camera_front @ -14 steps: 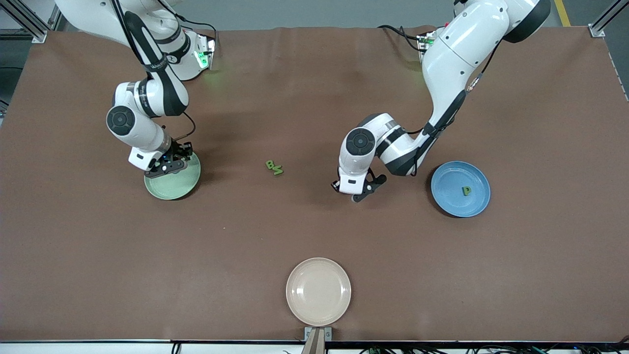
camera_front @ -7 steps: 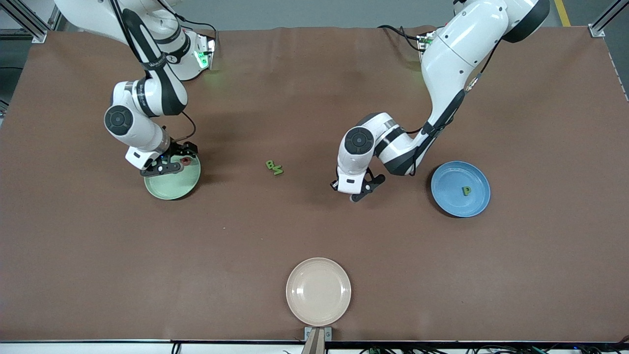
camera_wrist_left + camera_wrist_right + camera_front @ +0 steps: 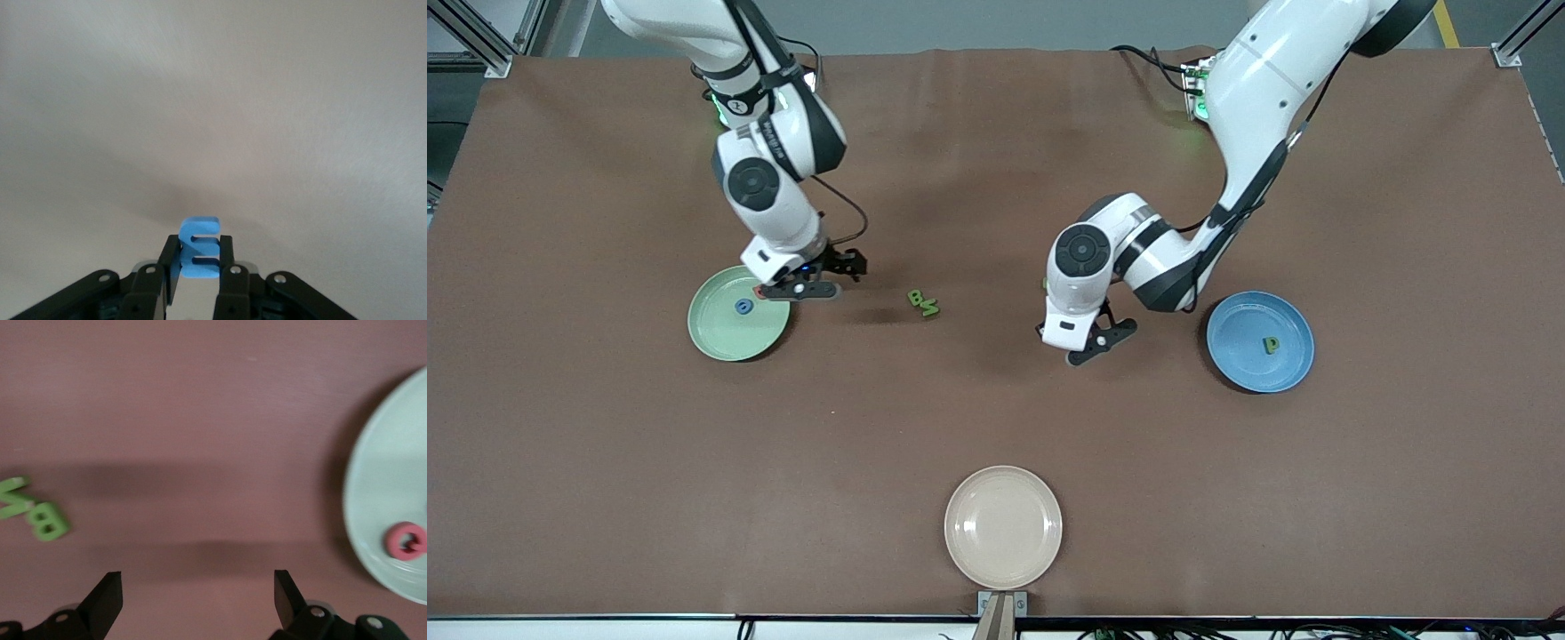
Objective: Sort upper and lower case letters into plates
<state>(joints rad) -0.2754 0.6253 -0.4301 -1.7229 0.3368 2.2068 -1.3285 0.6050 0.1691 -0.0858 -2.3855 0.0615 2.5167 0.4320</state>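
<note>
My left gripper (image 3: 1091, 343) hangs low over the table between the green letters and the blue plate (image 3: 1240, 366). It is shut on a blue letter m (image 3: 199, 248), which stands upright between its fingers. My right gripper (image 3: 807, 286) is open and holds nothing, just off the rim of the light green plate (image 3: 716, 331) on the side toward the green letters. In that plate lie a small blue letter (image 3: 743, 307) and a red letter (image 3: 405, 541). A green B (image 3: 914, 298) and another green letter (image 3: 930, 309) lie together mid-table. A green P (image 3: 1271, 344) lies in the blue plate.
A cream-beige plate (image 3: 1003, 526) sits at the table edge nearest the front camera. Both arms reach down from their bases along the table's back edge. The brown table top spreads wide around the plates.
My right gripper opened, left the red letter in the green plate and moved off toward the green letters. My left gripper shut on the blue m and shifted a little.
</note>
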